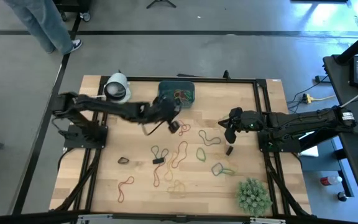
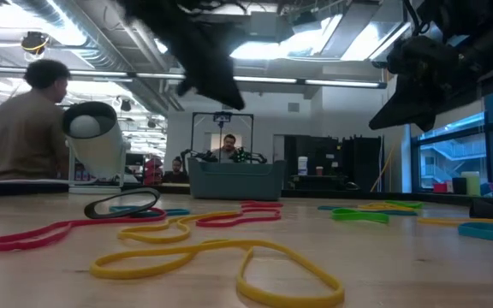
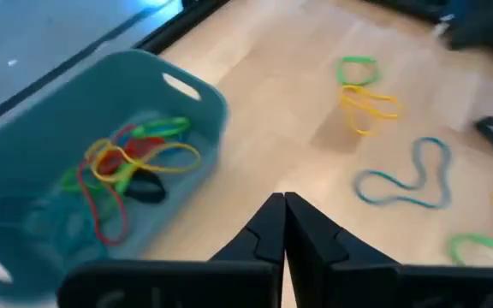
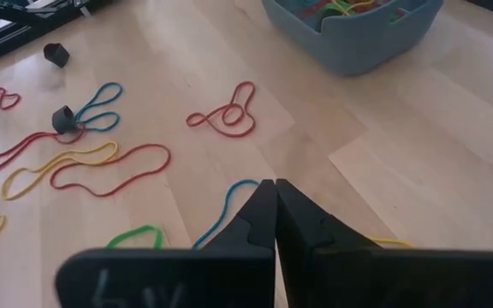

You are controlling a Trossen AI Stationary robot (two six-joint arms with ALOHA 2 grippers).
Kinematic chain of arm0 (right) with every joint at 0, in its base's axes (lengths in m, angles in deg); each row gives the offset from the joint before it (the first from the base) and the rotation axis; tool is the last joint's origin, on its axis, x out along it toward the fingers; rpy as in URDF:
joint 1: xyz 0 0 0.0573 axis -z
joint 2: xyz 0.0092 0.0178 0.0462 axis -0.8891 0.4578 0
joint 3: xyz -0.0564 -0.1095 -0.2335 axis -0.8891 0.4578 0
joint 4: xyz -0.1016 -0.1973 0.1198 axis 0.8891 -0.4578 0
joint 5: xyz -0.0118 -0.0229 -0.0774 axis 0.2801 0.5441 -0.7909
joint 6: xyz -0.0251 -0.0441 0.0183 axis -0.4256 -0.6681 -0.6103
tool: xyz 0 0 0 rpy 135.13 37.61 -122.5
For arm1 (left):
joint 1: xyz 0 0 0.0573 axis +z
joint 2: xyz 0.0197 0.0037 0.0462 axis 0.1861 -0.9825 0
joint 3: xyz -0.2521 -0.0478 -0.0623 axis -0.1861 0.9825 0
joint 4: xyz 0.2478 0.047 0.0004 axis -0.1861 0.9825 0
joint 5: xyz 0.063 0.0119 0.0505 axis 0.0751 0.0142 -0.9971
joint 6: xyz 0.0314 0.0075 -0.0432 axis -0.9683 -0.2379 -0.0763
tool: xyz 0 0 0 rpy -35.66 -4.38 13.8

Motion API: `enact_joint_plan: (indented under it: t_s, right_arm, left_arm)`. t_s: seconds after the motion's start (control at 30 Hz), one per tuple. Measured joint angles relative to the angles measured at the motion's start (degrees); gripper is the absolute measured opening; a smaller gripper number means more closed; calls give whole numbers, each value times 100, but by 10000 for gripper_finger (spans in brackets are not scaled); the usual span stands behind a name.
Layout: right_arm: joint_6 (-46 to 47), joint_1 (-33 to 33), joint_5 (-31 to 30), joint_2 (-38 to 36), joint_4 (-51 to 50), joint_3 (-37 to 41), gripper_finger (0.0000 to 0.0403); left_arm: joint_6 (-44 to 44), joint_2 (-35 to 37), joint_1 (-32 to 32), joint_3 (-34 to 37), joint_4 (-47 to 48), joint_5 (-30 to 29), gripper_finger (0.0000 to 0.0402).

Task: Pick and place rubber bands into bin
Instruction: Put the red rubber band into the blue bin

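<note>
The teal bin (image 1: 164,86) stands at the table's far middle and holds several rubber bands (image 3: 127,158). More loose rubber bands (image 1: 179,152), in red, yellow, green, blue and dark colours, lie flat across the middle of the wooden table. My left gripper (image 3: 282,201) hovers shut and empty just on the near side of the bin (image 3: 197,128), above the table; it also shows in the high view (image 1: 174,124). My right gripper (image 4: 274,184) is shut and empty, raised over the table's right part (image 1: 230,134), above a blue band (image 4: 229,205).
A white roll (image 1: 117,88) stands left of the bin. A green spiky plant (image 1: 252,194) sits at the near right corner. Small dark pieces (image 1: 229,150) lie among the bands. People (image 2: 28,128) are beyond the far edge.
</note>
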Motion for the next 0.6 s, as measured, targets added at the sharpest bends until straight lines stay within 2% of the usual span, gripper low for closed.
enact_joint_plan:
  t_s: [0.17, 0.37, 0.5, 0.6]
  right_arm:
    - [4, -9, 109, 0, 26, 0, 2]
    - [328, -321, -55, 132, 30, -202, 2]
    - [402, -617, -564, 654, -21, -696, 1]
    - [494, -739, -793, 1343, -77, -1278, 1]
  left_arm:
    - [126, 825, -663, 1213, -783, -529, 2]
    - [183, 1758, -1083, 2343, -1378, -551, 2]
    - [79, 2391, -1208, 3011, -1811, -351, 2]
    - [-24, 2858, -1292, 3432, -2064, -85, 1]
